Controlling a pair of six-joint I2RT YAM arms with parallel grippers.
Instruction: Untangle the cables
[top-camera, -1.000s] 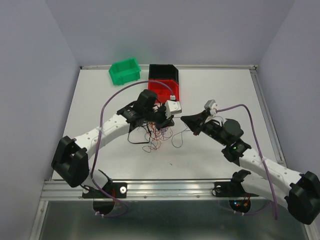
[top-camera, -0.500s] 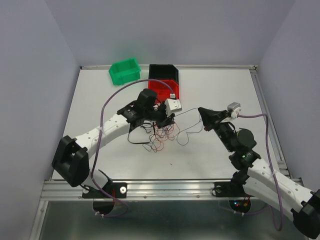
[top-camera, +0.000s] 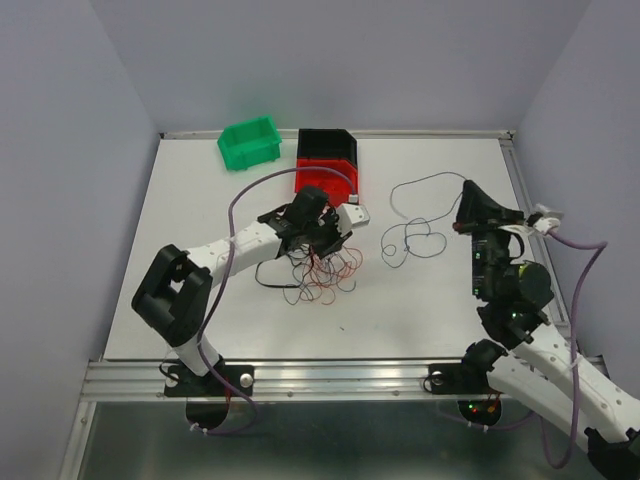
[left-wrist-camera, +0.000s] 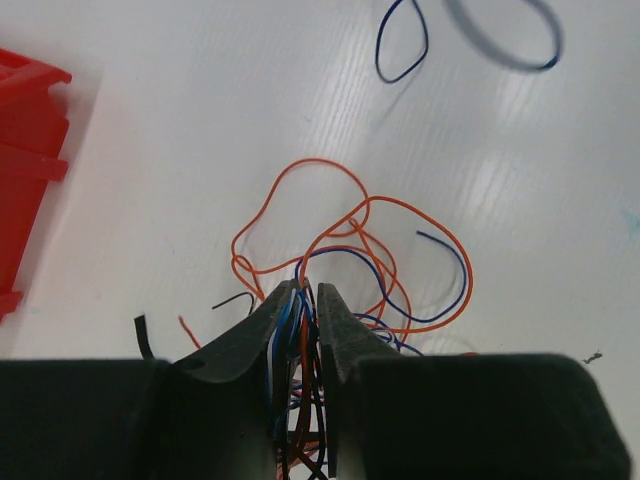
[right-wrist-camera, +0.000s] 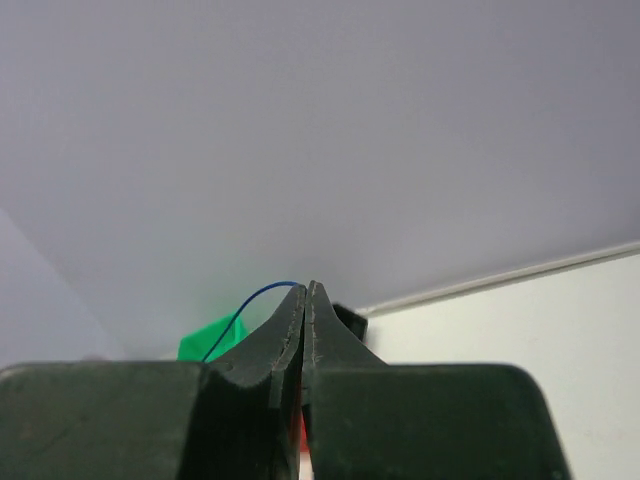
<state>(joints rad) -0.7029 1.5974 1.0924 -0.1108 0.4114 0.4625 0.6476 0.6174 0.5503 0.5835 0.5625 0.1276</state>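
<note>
At the far left of the tabletop a green bin stands against the back edge. Just to its right sits a black bin, and a red bin touches its near side.

The left arm reaches in from the near left corner, and the left hand hangs low, just in front of the red bin. Its fingers stand a narrow slit apart, and blue, orange and black strands run up through that slit. Whether they pinch the strands or only surround them I cannot tell.

The cables lie in a loose knot of red, orange-brown, black and dark blue loops on the tabletop. They spread from the left hand's tips toward the near edge.

To the right of the knot, apart from it, a single blue cable lies in a few open curls. From them it arcs away toward the back and then right, up to the right hand.

That hand is raised near the right edge, its fingers pressed together on the blue cable partway along. The right wrist view shows the strand leaving the fingertips to the left.
</note>
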